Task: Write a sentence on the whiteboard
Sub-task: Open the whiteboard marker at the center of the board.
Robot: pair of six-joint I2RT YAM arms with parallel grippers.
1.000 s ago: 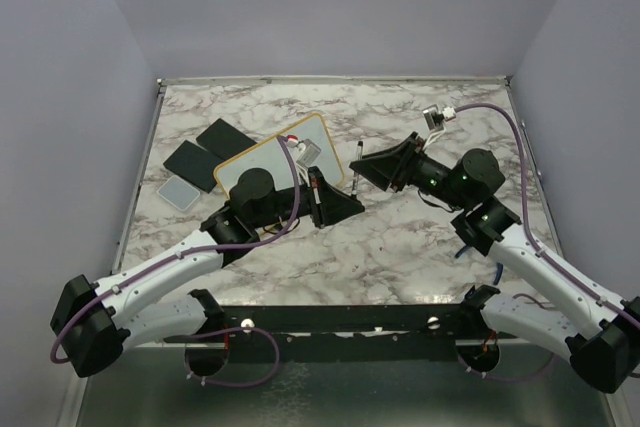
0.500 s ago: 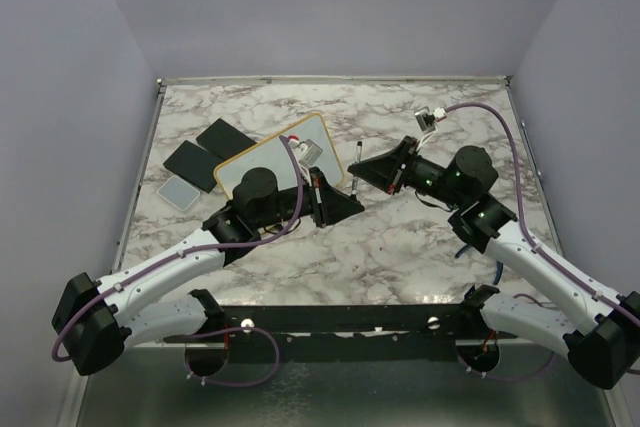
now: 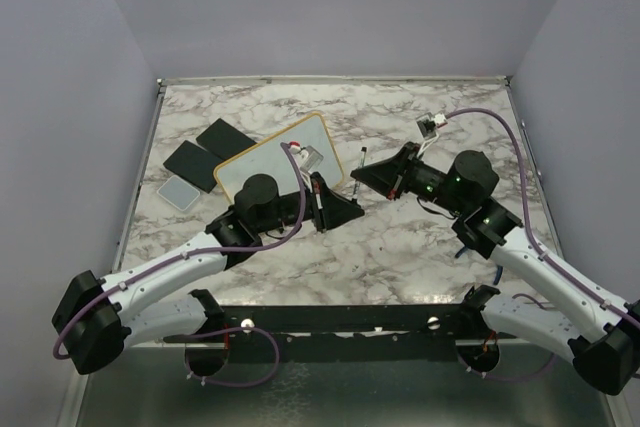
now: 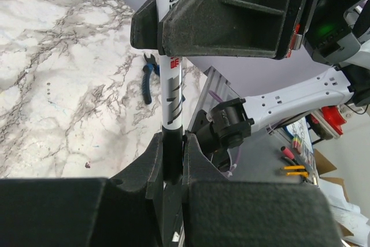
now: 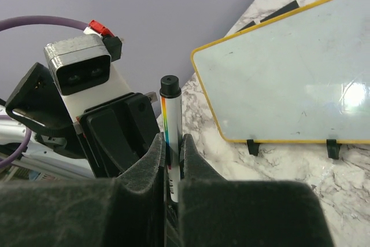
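Both claws are clamped on one marker [image 3: 360, 162], mid-tabletop, just right of the whiteboard [image 3: 270, 157].

Left claw [image 3: 352, 209] is closed tight on the marker's lower black end. Right claw [image 3: 358, 180] is closed on the white barrel just above it, fingers pinching from both sides. The marker is near-upright, black plug on top.

The whiteboard lies on the marble tabletop [image 3: 420, 117], left of centre toward the far side, skewed. Its near edge is hidden under the left arm. Yellow frame and two black feet show in the right wrist view.

Two black blocks [image 3: 205, 150] and a grey pad [image 3: 180, 192] sit left of the board. Blue-handled pliers [image 4: 148, 79] lie on the tabletop by the right arm.
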